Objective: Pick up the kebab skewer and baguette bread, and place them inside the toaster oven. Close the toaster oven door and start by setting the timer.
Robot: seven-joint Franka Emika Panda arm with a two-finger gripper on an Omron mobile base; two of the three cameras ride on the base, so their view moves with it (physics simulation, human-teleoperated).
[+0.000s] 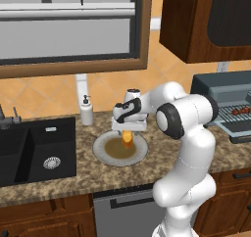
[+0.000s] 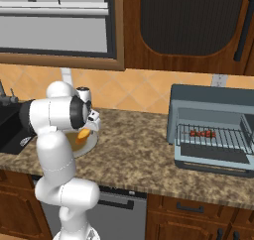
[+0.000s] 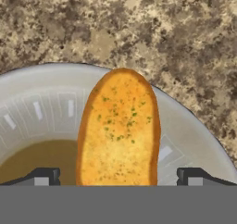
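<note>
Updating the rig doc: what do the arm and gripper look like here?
The arm is glossy white with rounded, bulbous link shells and dark grey to black rings at the joints. No cables or markings are visible on it. The gripper has a white boxy hand body with a dark section behind it. In the hand view its fingertips are small, dark and blocky, each with a lighter grey pad.

Arm bent low, pincer (image 3: 118,177) spread wide, pointing down.
</note>
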